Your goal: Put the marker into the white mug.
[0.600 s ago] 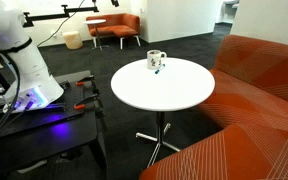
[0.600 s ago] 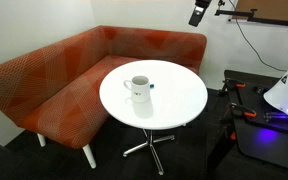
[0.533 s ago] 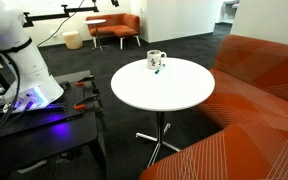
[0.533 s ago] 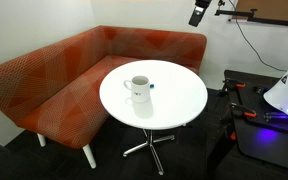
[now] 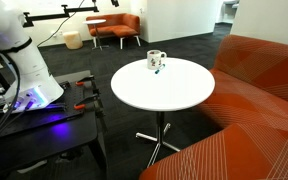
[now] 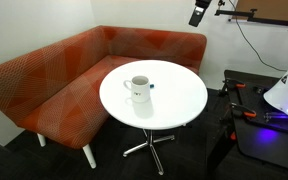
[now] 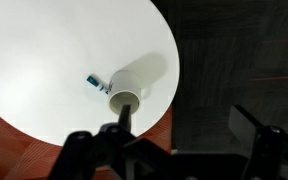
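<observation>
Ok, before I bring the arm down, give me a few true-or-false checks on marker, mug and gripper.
1. The marker lies on the round table beside the white mug. True.
2. The marker is inside the mug. False: it lies outside it, on the tabletop.
3. The gripper grips the marker. False: its jaws are open and empty, high above the table.
4. The mug stands upright. True.

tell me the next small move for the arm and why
Probably lower the gripper toward the marker and centre over it. The marker lies on the table right beside the white mug, not in it, and the gripper hangs high above, open and holding nothing.
</observation>
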### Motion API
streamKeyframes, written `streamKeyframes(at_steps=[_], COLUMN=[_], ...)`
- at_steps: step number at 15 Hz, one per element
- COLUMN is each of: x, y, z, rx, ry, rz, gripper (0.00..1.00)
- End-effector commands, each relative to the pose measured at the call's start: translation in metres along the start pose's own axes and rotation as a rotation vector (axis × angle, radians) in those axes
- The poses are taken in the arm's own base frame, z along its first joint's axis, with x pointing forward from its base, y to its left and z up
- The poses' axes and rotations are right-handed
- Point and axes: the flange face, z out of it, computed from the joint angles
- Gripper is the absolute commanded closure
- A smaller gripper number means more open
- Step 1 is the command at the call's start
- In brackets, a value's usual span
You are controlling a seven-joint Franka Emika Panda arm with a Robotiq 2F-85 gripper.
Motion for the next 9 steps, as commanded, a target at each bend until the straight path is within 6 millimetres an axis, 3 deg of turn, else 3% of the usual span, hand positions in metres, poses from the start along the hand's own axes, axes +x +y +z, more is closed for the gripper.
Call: streamKeyframes(at_steps=[1,4,9], x=[0.007,0.018,0.049], y=[0.004,0.018,0.058], z=[-0.007,-0.019,-0.043], rx=[0.005,0.031,0.111], ry=[0.014,0.038,0.058], rz=[0.019,0.076,0.245], gripper=[0.0,0.0,0.0])
